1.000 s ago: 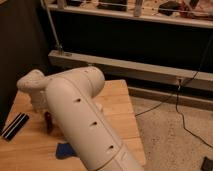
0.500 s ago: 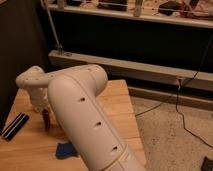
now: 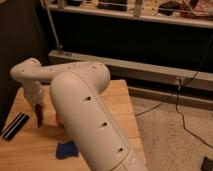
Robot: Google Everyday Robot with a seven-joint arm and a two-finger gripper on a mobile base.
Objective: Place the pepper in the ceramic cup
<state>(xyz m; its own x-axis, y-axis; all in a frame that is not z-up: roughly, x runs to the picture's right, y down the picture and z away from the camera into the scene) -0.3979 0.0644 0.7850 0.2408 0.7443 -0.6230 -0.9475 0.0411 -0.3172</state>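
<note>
My gripper [image 3: 38,109] hangs down from the white arm at the left, over the wooden table [image 3: 30,150]. It is shut on the pepper [image 3: 39,117], a slender dark red piece that points down just above the tabletop. The ceramic cup is hidden from view, behind the arm or out of frame. A sliver of the orange-red bowl [image 3: 59,119] shows right of the pepper, against the arm's edge.
My big white arm link [image 3: 90,120] covers the middle of the table. A flat dark blue sponge [image 3: 66,149] lies at the front beside it. A black bar-shaped object [image 3: 15,125] lies at the left edge. A cable [image 3: 180,107] runs over the floor at the right.
The arm's elbow has shifted a little to the right and the gripper with the pepper a little to the left, both slightly up. Nothing else has moved.
</note>
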